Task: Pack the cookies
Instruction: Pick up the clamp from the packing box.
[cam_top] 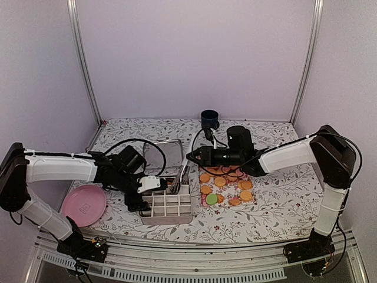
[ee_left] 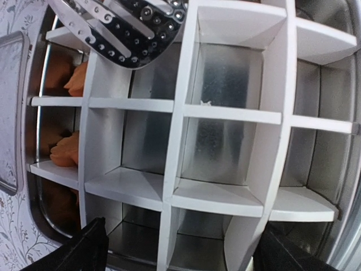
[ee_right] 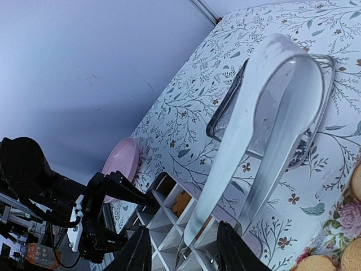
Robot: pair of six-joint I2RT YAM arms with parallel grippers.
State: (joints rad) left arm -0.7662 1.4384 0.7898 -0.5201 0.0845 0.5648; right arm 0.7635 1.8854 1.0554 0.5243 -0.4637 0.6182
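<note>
The cookies (cam_top: 227, 186) lie loose on a floral mat, mostly orange, with one green cookie (cam_top: 211, 199). To their left stands a metal tin with a white divider grid (cam_top: 168, 217). Orange cookies (ee_left: 74, 80) sit in its far compartments, also seen in the right wrist view (ee_right: 181, 202). My right gripper (cam_top: 191, 158) is closing on silver tongs (ee_right: 265, 130), whose perforated tips (ee_left: 115, 31) hang over the tin's far edge. I cannot tell whether a cookie is between the tips. My left gripper (ee_left: 180, 254) holds the tin's left end, a finger on either side.
A pink plate (cam_top: 84, 204) lies at the front left. The tin's lid (cam_top: 166, 152) rests behind the tin, and a dark blue cup (cam_top: 209, 119) stands at the back. The arm's cable loops over the cookie mat.
</note>
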